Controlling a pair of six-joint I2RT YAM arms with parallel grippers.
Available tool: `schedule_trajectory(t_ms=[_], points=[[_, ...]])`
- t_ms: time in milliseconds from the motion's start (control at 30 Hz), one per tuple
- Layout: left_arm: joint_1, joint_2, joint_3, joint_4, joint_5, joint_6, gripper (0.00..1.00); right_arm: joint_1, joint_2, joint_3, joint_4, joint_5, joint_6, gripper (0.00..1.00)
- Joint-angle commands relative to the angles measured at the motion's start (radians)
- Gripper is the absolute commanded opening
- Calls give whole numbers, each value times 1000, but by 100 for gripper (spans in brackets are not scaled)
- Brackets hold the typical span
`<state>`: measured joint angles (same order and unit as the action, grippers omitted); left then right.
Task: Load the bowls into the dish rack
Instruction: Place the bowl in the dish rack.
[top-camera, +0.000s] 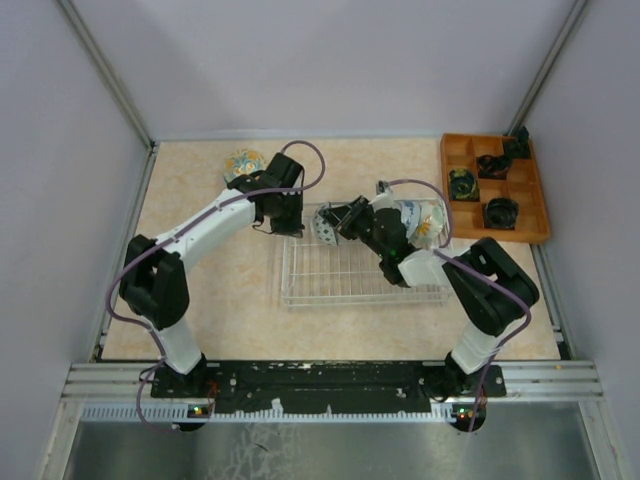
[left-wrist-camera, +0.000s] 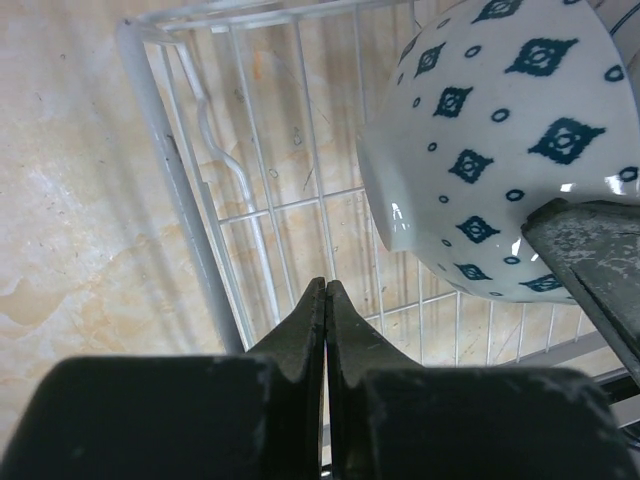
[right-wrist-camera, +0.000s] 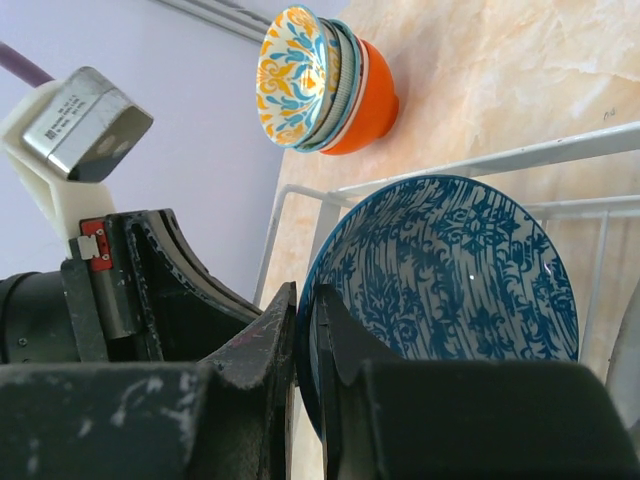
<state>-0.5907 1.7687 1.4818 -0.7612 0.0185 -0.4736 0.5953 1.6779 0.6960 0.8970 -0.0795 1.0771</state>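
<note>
Lilac walls close round a pale marbled table (top-camera: 240, 300), with the dish rack (top-camera: 340, 280) at its middle. Over the rack's far left corner the right jaws pinch the rim of a bowl (right-wrist-camera: 450, 270), held on edge with its open face toward the right wrist camera. The left jaws are pressed together on nothing, just beside that corner. The step in hand looks like seating this bowl in the rack. To do it well, I would lower it on edge until the rim sits between wires, keep it inside the raised side, and only then part the jaws slowly, since a glazed bowl let go upright may roll or tip. The left arm would best draw clear first. From above, the held bowl is partly hidden by the right arm, but only that view shows more bowls (top-camera: 420, 222) by the rack's far right corner and an orange tray (top-camera: 500, 236) of black items. The right wrist view gives the dense blue inside and a stack of bowls (right-wrist-camera: 325, 80) on the table beyond the rack. The left wrist view gives the white outside with blue diamonds and the wires beneath, though whether bowl touches wire I cannot tell.
</note>
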Motion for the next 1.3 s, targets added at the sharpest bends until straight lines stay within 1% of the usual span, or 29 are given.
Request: schedule_trajectory(t_ms=[0, 100, 300, 433, 500, 533, 600, 933, 1267], points=[[8, 16, 16, 19, -9, -2, 2, 6, 6, -19, 120, 27, 23, 3], [7, 31, 38, 21, -8, -2, 2, 6, 12, -20, 128, 26, 26, 4], [9, 70, 79, 44, 22, -6, 1, 6, 2, -36, 120, 33, 25, 9], [8, 91, 111, 40, 25, -8, 0, 6, -15, -42, 91, 35, 12, 21], [8, 93, 113, 42, 27, -8, 0, 6, -15, -42, 75, 38, 4, 28], [8, 92, 113, 42, 27, -7, 0, 6, -15, -41, 64, 41, 0, 34], [8, 94, 112, 43, 28, -9, 0, 6, -52, -41, 52, 44, -8, 38], [8, 97, 118, 56, 47, -13, 0, 6, -117, -42, -31, 67, -48, 42], [5, 103, 140, 66, 85, -22, 0, 6, -167, -38, -122, 88, -91, 41]])
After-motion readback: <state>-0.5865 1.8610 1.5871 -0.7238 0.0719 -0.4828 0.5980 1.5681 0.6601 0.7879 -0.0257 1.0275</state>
